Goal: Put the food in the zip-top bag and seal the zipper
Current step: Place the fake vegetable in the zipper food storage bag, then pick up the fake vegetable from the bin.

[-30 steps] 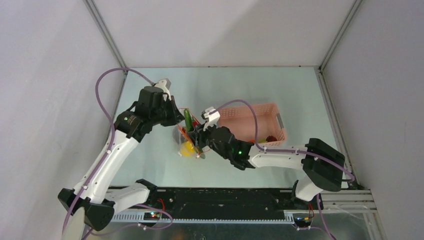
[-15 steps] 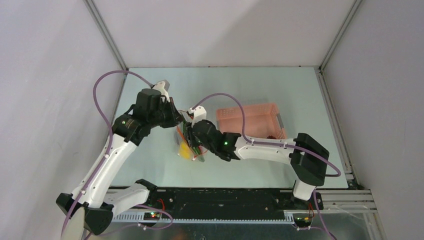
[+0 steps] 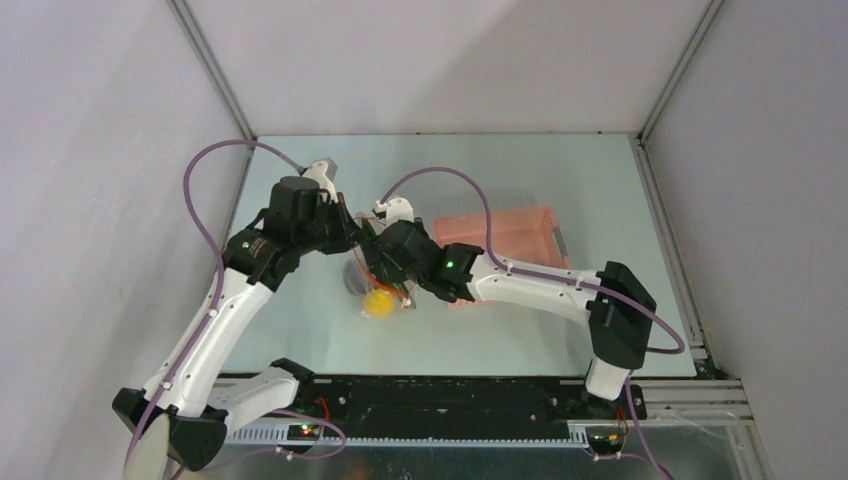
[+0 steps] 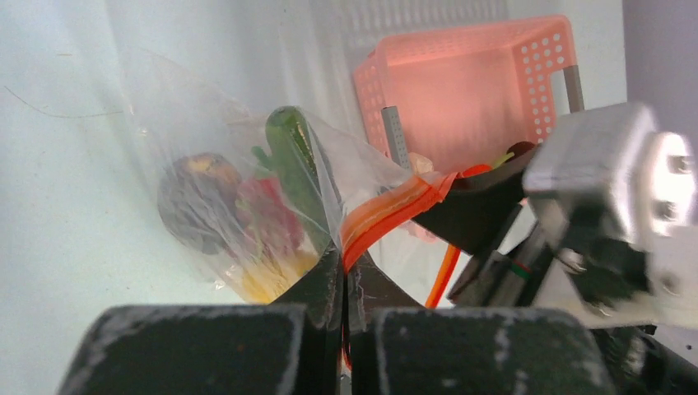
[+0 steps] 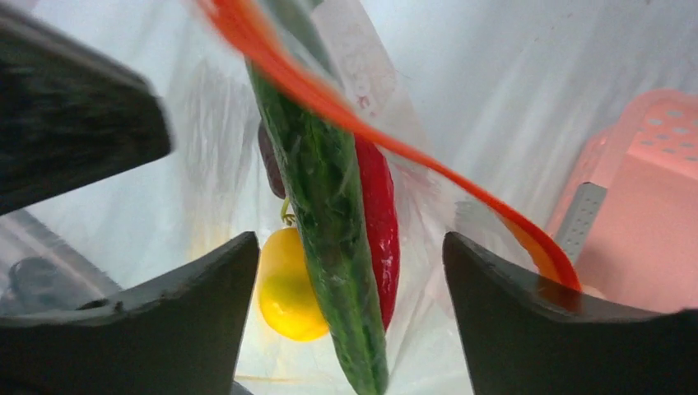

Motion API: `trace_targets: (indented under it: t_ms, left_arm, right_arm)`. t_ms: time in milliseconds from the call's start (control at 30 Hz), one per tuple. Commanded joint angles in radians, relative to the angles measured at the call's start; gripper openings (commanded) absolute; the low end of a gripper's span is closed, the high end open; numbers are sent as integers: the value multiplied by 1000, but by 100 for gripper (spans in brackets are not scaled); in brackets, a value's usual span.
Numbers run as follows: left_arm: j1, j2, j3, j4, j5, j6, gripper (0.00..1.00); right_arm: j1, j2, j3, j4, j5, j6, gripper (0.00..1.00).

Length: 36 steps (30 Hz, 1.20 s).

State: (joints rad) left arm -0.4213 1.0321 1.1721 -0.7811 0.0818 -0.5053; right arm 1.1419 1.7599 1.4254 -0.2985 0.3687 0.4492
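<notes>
The zip-top bag (image 4: 197, 140) hangs from my left gripper (image 4: 343, 257), which is shut on its mouth edge at the orange-red zipper (image 4: 387, 216). Through the plastic I see the food: a long green cucumber (image 5: 329, 214), a red chili (image 5: 379, 210), a yellow fruit (image 5: 284, 292) and a dark round fruit (image 4: 191, 206). My right gripper (image 5: 350, 240) stands wide open at the bag's mouth, with the cucumber hanging between its fingers untouched. From above, the two grippers meet over the bag (image 3: 372, 285), with the yellow fruit (image 3: 378, 303) at its bottom.
The pink mesh basket (image 3: 510, 232) sits just right of the bag, partly under my right arm (image 3: 530, 285). Grey walls close in the table (image 3: 480, 170) on three sides. Purple cables loop above both wrists.
My right gripper has opened and let go of the green cucumber, which now lies inside the bag. The right arm has pushed further left toward the bag's mouth. The left grip is unchanged.
</notes>
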Motion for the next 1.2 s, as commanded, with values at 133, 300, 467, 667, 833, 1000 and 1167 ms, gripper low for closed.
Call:
trace_targets:
  t_ms: [133, 300, 467, 667, 833, 1000, 1167]
  left_arm:
    - [-2, -27, 1, 48, 8, 5, 0]
    - [-1, -28, -2, 53, 3, 21, 0]
    - [-1, -28, -8, 66, 2, 35, 0]
    - [-1, -33, -24, 89, -12, 43, 0]
    - [-1, -17, -26, 94, -18, 46, 0]
    - [-2, 3, -24, 90, -17, 47, 0]
    - [-1, 14, -22, 89, -11, 50, 0]
  right_arm:
    - [19, -232, -100, 137, -153, -383, 99]
    - [-71, -377, -170, 149, -327, -513, 100]
    - [-270, -466, -232, 161, -584, -594, 99]
    - [-595, -475, -235, 184, -799, -579, 100]
    - [-718, -429, -226, 138, -778, -667, 100]
    - [-711, -393, -146, -283, -754, -1124, 100]
    - [-750, -331, -93, -490, -787, -1461, 99]
